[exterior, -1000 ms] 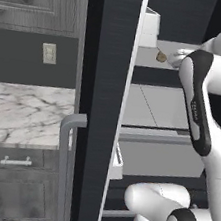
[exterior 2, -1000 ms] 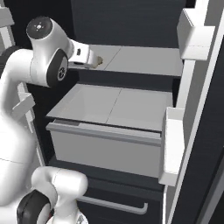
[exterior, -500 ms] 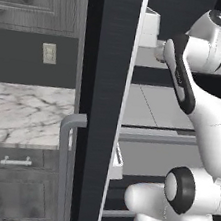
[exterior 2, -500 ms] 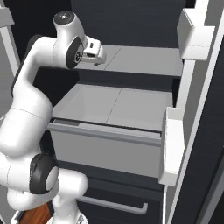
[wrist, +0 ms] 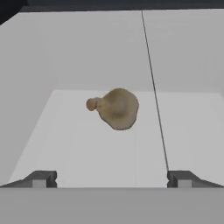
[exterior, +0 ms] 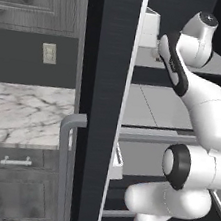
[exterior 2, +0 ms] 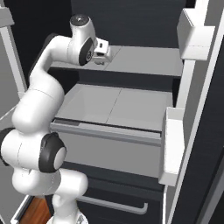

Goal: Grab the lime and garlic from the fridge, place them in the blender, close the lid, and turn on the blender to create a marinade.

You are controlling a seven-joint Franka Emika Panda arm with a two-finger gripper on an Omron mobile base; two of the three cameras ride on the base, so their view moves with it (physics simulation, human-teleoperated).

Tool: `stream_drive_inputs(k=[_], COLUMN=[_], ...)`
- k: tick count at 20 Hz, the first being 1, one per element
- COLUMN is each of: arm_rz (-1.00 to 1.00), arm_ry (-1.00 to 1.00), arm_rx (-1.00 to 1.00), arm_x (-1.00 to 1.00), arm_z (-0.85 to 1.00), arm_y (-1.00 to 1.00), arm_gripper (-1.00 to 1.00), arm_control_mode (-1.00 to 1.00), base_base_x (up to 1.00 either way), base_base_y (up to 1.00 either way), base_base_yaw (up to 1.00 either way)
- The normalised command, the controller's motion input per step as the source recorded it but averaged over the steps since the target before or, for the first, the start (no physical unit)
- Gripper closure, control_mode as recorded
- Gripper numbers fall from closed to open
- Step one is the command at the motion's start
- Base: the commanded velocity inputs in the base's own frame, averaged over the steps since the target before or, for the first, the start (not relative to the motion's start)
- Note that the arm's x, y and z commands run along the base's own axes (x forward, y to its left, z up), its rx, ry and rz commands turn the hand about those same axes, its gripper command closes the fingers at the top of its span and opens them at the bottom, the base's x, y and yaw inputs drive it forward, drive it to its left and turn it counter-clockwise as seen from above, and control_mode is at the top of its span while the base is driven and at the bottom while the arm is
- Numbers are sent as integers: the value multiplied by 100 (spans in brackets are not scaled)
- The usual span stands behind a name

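The tan lumpy garlic (wrist: 114,108) lies on the fridge's pale grey upper shelf (exterior 2: 144,59), a little ahead of my gripper (wrist: 111,178) and centred between its fingers (wrist: 41,178). The gripper is open wide and holds nothing. In the right base view the gripper (exterior 2: 104,54) reaches in over the left part of that shelf, and the hand hides the garlic there. From the left base view I see the gripper (exterior: 155,51) just past the edge of the open black fridge door (exterior: 103,106). The lime, blender and lid are out of view.
The door's curved grey handle (exterior: 67,141) stands at the left. A pale grey drawer (exterior 2: 109,131) juts out below the shelf. White door bins (exterior 2: 194,33) line the right side. A marble counter (exterior: 21,108) and grey cabinets (exterior: 4,187) lie left of the fridge.
The arm has straightened upward and the hand has pushed further in over the upper shelf. The garlic, seen beside the hand before, is now covered by it in the base views.
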Motion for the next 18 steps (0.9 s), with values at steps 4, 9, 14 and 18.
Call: stream_drive_inputs(k=[4,9,14,18], arm_rz=[4,4,4,3], arm_ry=[0,0,0,0], arm_rx=[0,0,0,0], arm_x=[51,55,48,33], arm_z=[-21,-8,-5,-9], arm_y=[0,0,0,0], arm_gripper=[-100,-100,-100,-100], arm_control_mode=[-100,-100,-100,-100], base_base_x=[0,0,0,0], base_base_y=[0,0,0,0], base_base_yaw=[0,0,0,0])
